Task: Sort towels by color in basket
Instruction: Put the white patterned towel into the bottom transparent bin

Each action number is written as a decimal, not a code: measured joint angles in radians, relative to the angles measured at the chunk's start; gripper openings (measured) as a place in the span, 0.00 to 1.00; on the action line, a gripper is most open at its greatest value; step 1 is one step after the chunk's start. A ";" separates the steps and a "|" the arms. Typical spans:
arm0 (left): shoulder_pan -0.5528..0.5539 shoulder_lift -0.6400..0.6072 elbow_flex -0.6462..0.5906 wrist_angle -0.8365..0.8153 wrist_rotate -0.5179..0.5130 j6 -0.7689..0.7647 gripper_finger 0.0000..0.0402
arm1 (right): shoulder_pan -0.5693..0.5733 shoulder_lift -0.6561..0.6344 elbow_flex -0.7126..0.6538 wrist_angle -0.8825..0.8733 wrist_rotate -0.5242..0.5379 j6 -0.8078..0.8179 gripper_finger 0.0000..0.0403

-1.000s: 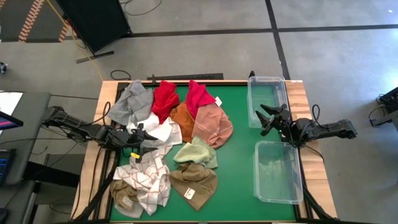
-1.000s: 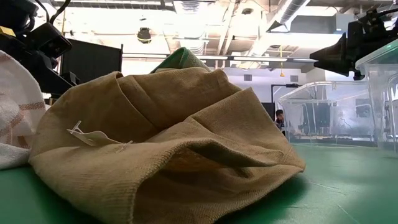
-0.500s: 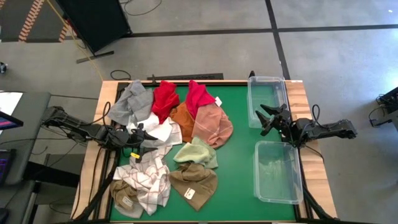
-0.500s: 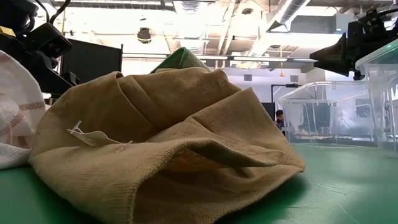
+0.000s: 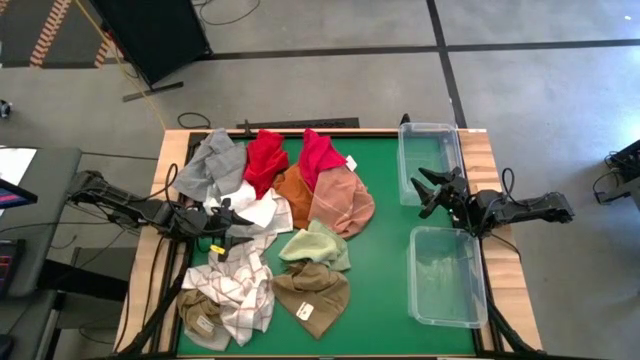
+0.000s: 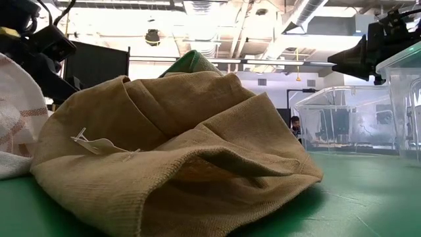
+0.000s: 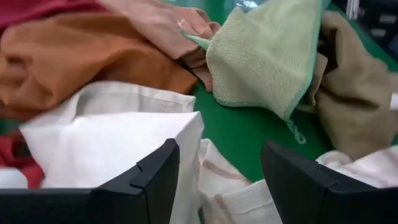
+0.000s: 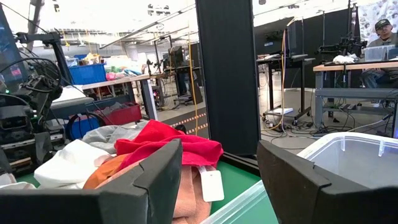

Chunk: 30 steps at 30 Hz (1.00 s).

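Several towels lie heaped on the left half of the green table: grey (image 5: 213, 163), red (image 5: 264, 160), crimson (image 5: 318, 155), orange (image 5: 292, 190), pink (image 5: 342, 200), white (image 5: 255, 208), pale green (image 5: 316, 245), tan-brown (image 5: 312, 290) and white-checked (image 5: 235, 290). My left gripper (image 5: 228, 223) is open, low over the white towel (image 7: 112, 143) and the checked one (image 7: 236, 193); I see no touch. My right gripper (image 5: 422, 194) is open at the table's right side, raised in the air (image 6: 348, 60) between two clear bins.
Two clear plastic bins stand along the right edge, one far (image 5: 430, 160) and one near (image 5: 447, 275). Bare green mat (image 5: 385, 250) lies between the towel heap and the bins. A dark panel (image 8: 227, 74) stands beyond the far edge. A person (image 8: 380, 28) sits in the room behind.
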 joint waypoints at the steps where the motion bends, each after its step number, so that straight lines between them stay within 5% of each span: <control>1: 0.000 0.000 0.000 0.000 0.000 -0.060 0.54 | 0.000 0.000 0.000 0.000 0.000 0.000 0.59; 3: 0.000 0.000 0.000 0.002 0.003 -0.157 0.54 | 0.000 0.000 0.000 0.000 0.000 0.000 0.59; 9: -0.023 0.017 0.079 0.005 0.133 -0.133 0.55 | 0.000 0.000 0.000 0.000 0.000 0.000 0.59; 15: -0.114 0.111 0.176 0.001 0.176 -0.101 0.68 | 0.000 0.000 0.000 0.000 0.000 0.000 0.59; 22: -0.223 0.332 0.309 -0.039 0.232 -0.171 0.86 | 0.000 0.000 0.000 0.000 0.000 0.000 0.59; 30: -0.318 0.648 0.517 -0.191 0.330 -0.282 0.87 | 0.000 0.000 0.000 0.001 0.000 0.000 0.59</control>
